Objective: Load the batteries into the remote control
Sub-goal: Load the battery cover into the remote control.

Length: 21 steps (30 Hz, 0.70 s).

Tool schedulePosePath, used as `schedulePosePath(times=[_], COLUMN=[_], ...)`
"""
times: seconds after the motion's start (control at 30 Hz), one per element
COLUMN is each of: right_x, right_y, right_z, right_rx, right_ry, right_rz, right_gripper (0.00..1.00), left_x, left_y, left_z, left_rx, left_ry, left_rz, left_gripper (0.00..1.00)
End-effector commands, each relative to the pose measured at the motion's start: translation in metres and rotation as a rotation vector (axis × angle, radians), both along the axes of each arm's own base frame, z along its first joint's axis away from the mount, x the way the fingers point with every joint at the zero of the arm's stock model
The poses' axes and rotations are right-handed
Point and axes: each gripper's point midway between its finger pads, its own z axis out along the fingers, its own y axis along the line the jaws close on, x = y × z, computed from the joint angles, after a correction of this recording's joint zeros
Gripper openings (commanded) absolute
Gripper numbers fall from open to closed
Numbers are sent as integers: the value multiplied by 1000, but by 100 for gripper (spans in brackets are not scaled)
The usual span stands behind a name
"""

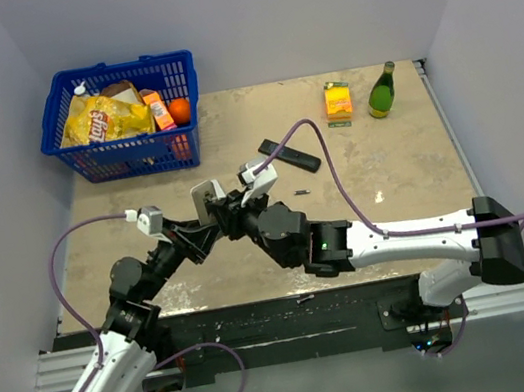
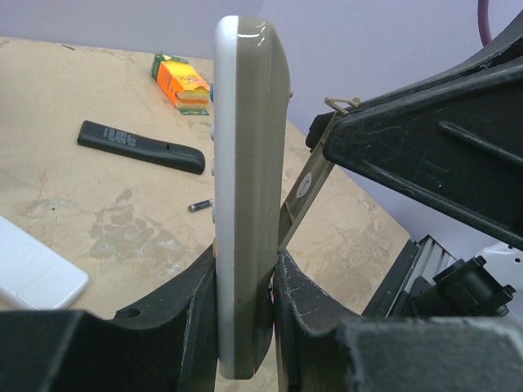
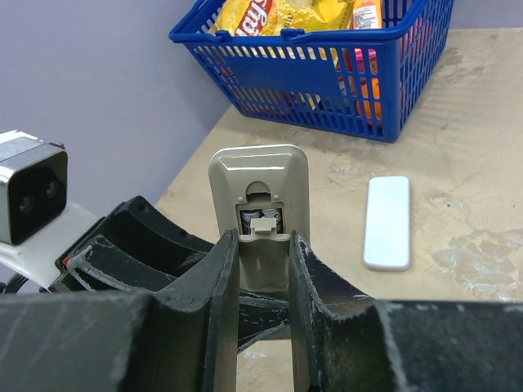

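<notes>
The left claw (image 2: 245,265) is pressed shut on the edges of the grey remote control (image 2: 245,163), holding it upright above the desk (image 1: 392,183); the right claw (image 3: 261,245) sits against its open back, fingers (image 3: 225,269) a little apart, and I cannot tell whether they pinch anything; two batteries (image 3: 261,218) lie side by side in the compartment; one loose battery (image 2: 200,206) lies on the desk just beside a black remote (image 2: 139,145); a white slab-like object lies flat near the blue basket (image 3: 327,37)
</notes>
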Motion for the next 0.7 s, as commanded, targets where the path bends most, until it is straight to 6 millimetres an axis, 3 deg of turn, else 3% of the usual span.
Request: schedulePosePath(times=[0.0,0.27,0.67], right_x=[5,2,5], right_y=[-3,6,15], right_z=[18,15,-20], right_rx=[33,-19,-132], right_ry=[-24,-50,25], right_rz=[-51,-28,-56], right_gripper=[0,0,0], left_x=[0,-1,-4], left_y=[5,4,8], left_z=[39,40,45], left_rx=[-41,-38,-81], left_ry=[-105,-113,-126], left_rz=[21,13,28], left_gripper=[0,0,0])
